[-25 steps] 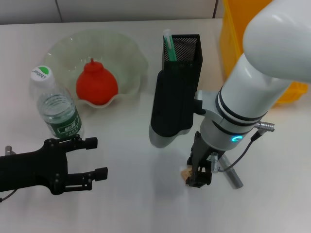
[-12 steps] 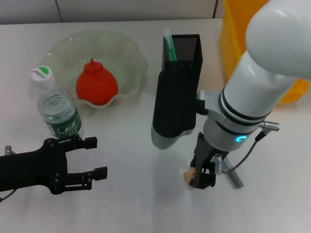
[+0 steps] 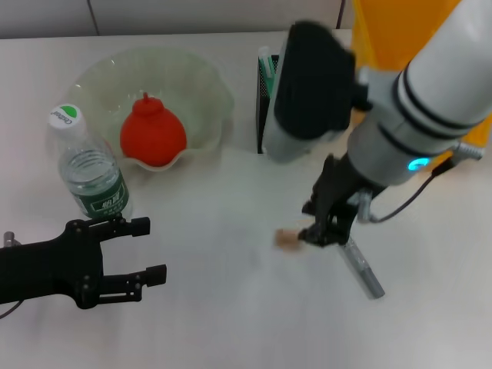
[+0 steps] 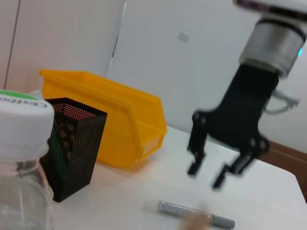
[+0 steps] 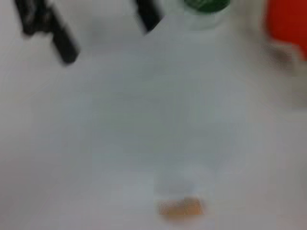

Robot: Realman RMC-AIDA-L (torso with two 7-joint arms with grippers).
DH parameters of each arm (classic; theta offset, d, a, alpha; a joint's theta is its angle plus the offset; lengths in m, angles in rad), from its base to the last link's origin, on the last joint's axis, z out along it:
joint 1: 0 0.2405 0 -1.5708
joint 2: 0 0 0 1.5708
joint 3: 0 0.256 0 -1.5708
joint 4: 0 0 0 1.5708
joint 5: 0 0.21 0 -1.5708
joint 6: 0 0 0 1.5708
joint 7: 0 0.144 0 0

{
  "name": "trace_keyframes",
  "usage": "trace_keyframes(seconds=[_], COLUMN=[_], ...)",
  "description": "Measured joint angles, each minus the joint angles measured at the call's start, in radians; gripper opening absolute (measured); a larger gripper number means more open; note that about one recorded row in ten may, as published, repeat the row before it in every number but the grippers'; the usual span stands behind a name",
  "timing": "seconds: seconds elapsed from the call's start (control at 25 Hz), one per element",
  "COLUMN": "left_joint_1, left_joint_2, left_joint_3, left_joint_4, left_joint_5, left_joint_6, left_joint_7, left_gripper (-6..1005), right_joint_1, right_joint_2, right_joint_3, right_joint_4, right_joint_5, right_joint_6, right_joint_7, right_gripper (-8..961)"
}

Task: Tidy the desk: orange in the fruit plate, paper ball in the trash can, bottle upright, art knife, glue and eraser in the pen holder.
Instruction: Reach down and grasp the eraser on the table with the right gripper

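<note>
Right gripper (image 3: 327,225): fingers partly closed, holding nothing, raised just beside eraser (image 3: 287,239) | eraser is in mid-air, art knife (image 3: 362,269) close by | step: likely eraser into pen holder (image 3: 265,92) | next: move on empty to pen holder | left gripper (image 3: 142,250): spread, idle near bottle (image 3: 91,173).

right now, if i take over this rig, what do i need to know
Left tool: open, empty, hovering near the bottle.
Right tool: partly closed, empty, above the desk by the eraser and knife.
Done: orange in the plate, bottle upright, glue in the holder.
Left: eraser is in mid-air, knife lies on the desk; both go in the holder.
Paper ball: not seen; the inside of the trash can isn't visible.
</note>
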Motion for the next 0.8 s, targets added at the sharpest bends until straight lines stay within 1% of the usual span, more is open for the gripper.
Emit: trace_keyframes(seconds=[0.04, 0.08, 0.12, 0.16, 0.2, 0.24, 0.28, 0.32, 0.36, 0.56, 0.64, 0.68, 0.76, 0.8], left_joint_1=[0.001, 0.002, 0.002, 0.002, 0.002, 0.002, 0.002, 0.002, 0.002, 0.002, 0.002, 0.001, 0.000, -0.001], left_joint_2=[0.000, 0.000, 0.000, 0.000, 0.000, 0.000, 0.001, 0.000, 0.000, -0.001, 0.001, 0.004, 0.011, 0.015], left_joint_3=[0.000, 0.000, 0.000, 0.000, 0.000, 0.000, 0.000, 0.000, 0.000, 0.000, 0.000, 0.002, 0.005, 0.006], left_joint_4=[0.000, 0.001, 0.001, 0.001, 0.001, 0.001, 0.001, 0.001, 0.002, 0.000, 0.002, 0.006, 0.008, 0.009], left_joint_5=[0.000, 0.000, 0.000, -0.001, -0.001, -0.001, -0.001, -0.001, -0.001, -0.001, 0.002, 0.004, 0.005, 0.006], left_joint_6=[0.000, 0.000, 0.000, 0.000, 0.000, 0.000, 0.000, 0.000, 0.000, 0.001, 0.009, 0.020, 0.034, 0.043], left_joint_7=[0.000, 0.001, 0.001, 0.001, 0.001, 0.001, 0.001, 0.001, 0.001, -0.001, -0.007, -0.016, -0.024, -0.028], left_gripper=[844, 844, 844, 844, 844, 844, 844, 844, 844, 844, 844, 844, 844, 844], right_joint_1=[-0.001, -0.003, -0.003, -0.003, -0.003, -0.001, 0.010, 0.010, 0.020, 0.030, 0.031, 0.028, 0.028, 0.028], right_joint_2=[0.000, 0.000, 0.000, 0.000, 0.000, 0.000, 0.000, 0.000, -0.002, 0.000, 0.001, 0.002, 0.001, 0.001], right_joint_3=[0.023, 0.080, 0.080, 0.144, 0.144, 0.178, 0.235, 0.235, 0.262, 0.247, 0.227, 0.217, 0.216, 0.215], right_joint_4=[-0.024, -0.085, -0.085, -0.145, -0.145, -0.169, -0.181, -0.181, -0.162, -0.127, -0.125, -0.124, -0.121, -0.116], right_joint_5=[-0.007, -0.037, -0.037, -0.071, -0.071, -0.083, -0.087, -0.087, -0.085, -0.078, -0.052, -0.006, 0.020, 0.047], right_joint_6=[-0.009, -0.031, -0.031, -0.034, -0.034, -0.029, -0.014, -0.014, -0.001, 0.010, 0.005, -0.001, -0.006, -0.015], right_joint_7=[0.000, 0.004, 0.004, 0.013, 0.013, 0.017, 0.019, 0.019, 0.015, 0.012, 0.012, 0.012, 0.012, 0.012], right_gripper=[312, 305, 297, 289, 281, 273, 265, 257, 249, 48, 50, 51, 53, 94])
